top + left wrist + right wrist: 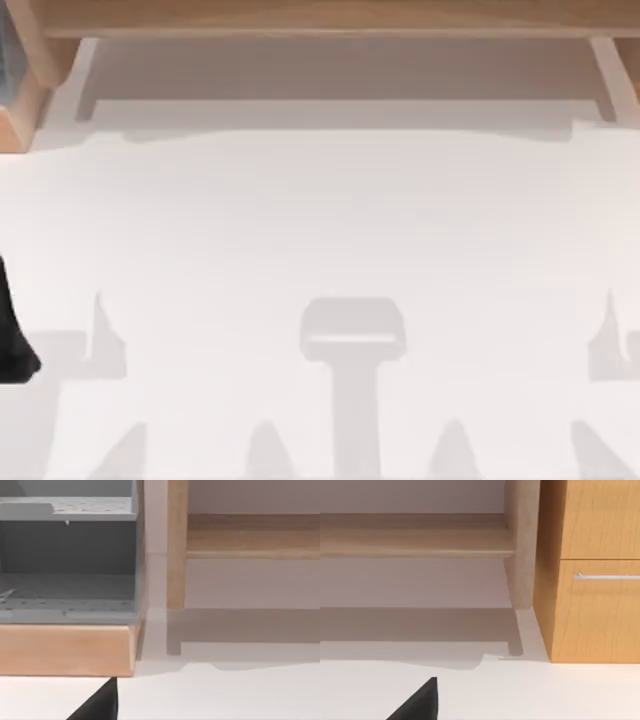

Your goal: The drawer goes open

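Drawer (600, 612): closed, handle (606, 576) across its front; right of the table (320, 250)
Left arm (12, 335): table's left edge; claw state unreadable

Top view: overhead, looking down on white table (320, 230), wooden shelf (330, 15) along far edge. Both wrist views: low, near table, facing shelf; left toward grey compartments (67, 562), right toward drawer (600, 610).
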You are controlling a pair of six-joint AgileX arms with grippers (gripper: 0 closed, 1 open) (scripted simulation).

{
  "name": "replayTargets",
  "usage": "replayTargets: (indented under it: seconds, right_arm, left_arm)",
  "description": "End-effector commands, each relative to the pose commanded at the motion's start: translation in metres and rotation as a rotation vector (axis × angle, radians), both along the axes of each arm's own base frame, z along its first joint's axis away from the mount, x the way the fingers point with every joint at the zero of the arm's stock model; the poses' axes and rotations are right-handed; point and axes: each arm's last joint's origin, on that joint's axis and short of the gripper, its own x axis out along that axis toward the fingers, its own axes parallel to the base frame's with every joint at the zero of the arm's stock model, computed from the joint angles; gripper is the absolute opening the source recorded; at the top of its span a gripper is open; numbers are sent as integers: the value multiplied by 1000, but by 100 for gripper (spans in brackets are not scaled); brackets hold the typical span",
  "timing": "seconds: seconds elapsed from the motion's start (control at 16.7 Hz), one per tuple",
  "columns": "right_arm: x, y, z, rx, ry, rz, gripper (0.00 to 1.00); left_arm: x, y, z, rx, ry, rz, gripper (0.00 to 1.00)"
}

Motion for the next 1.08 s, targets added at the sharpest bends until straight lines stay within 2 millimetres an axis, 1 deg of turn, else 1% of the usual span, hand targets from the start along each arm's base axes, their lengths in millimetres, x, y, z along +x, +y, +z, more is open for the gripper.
replayTargets:
  seconds: [0.12,0.24,0.42,0.6,0.72,0.84,0.96,1.08]
  right_arm:
    - [0,0,1,0,-1,0,100]
    - [0,-2,10,-2,-16,4,100]
    - [5,-8,39,-8,-40,8,100]
    - [21,-21,73,-11,-38,3,100]
    - [39,-37,95,-10,-28,-1,100]
    - [59,-57,113,-7,-17,-4,100]
    - [80,-82,126,-3,-8,-4,100]
    - [98,-108,133,1,0,-4,100]
  left_arm:
    - [0,0,0,0,0,0,100]
    - [0,0,0,0,0,0,100]
    - [0,0,0,0,0,0,100]
    - [0,0,0,0,0,0,100]
    - [0,0,0,0,0,0,100]
    - [0,0,0,0,0,0,100]
    - [0,0,0,0,0,0,100]
    - [0,0,0,0,0,0,100]
